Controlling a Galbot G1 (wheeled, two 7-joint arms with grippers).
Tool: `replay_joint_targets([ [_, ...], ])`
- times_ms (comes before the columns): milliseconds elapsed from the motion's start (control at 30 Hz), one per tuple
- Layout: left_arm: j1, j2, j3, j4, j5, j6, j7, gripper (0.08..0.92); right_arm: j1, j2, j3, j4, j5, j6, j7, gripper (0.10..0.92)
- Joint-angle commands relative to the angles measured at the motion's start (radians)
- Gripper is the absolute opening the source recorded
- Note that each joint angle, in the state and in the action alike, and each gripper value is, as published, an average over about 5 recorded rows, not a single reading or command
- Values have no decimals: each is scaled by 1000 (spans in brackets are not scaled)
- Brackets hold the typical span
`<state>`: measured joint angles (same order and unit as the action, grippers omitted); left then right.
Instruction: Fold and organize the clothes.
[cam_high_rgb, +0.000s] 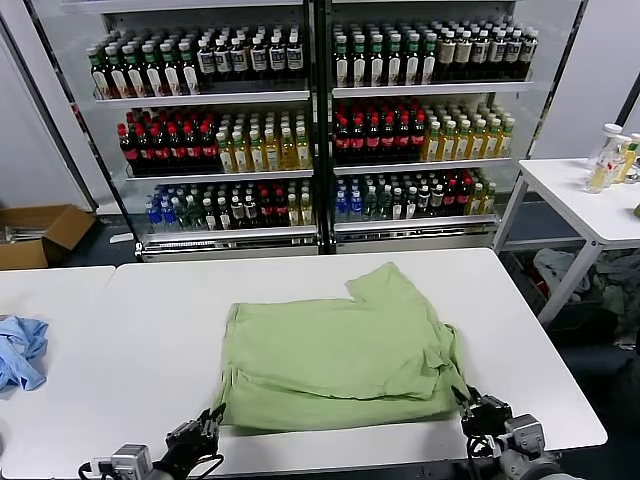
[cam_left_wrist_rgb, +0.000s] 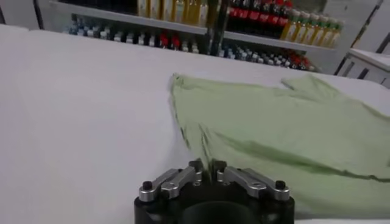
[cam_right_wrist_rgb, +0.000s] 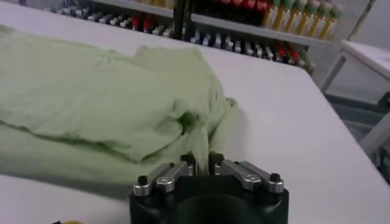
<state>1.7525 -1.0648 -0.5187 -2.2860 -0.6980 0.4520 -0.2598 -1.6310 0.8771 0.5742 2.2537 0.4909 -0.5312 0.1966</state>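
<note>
The light green shirt (cam_high_rgb: 340, 350) lies partly folded on the white table (cam_high_rgb: 150, 310), with one sleeve pointing toward the far side. My left gripper (cam_high_rgb: 213, 420) is at its near left corner, opening at the shirt's edge; in the left wrist view (cam_left_wrist_rgb: 206, 165) the cloth (cam_left_wrist_rgb: 274, 122) runs right up to the fingers. My right gripper (cam_high_rgb: 468, 400) is at the near right corner. In the right wrist view (cam_right_wrist_rgb: 202, 159) it is opening, letting go of a fold of the shirt (cam_right_wrist_rgb: 91, 97). The collar and buttons are hidden.
A light blue garment (cam_high_rgb: 20, 352) lies at the table's left edge. Drink shelves (cam_high_rgb: 320, 120) stand behind the table. A second white table (cam_high_rgb: 590, 200) with bottles is at the right, and a cardboard box (cam_high_rgb: 40, 235) sits on the floor at the left.
</note>
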Motion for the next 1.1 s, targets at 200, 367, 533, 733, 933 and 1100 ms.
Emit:
replay_joint_targets([
  [200,-293,99,37,139,-29,-18,-19,453,453,-35,-197,-198,111,13,29,622],
  [367,-528,107,152,309,-35,6,-29,592,748,3,-393,-468,115,12,26,757],
  [533,-721,87,275,486,-11,38,-35,739,915,57,-503,-648,118,6,18,820],
  [733,-881,60,377,637,-3,56,-33,820,1056,122,-595,-818,166,-2,11,823],
  [933,-999,27,426,776,9,54,-31,823,1179,200,-649,-961,207,-12,6,823],
  [1100,-1053,16,439,849,9,63,-27,823,1240,252,-677,-1062,211,-15,-2,823],
])
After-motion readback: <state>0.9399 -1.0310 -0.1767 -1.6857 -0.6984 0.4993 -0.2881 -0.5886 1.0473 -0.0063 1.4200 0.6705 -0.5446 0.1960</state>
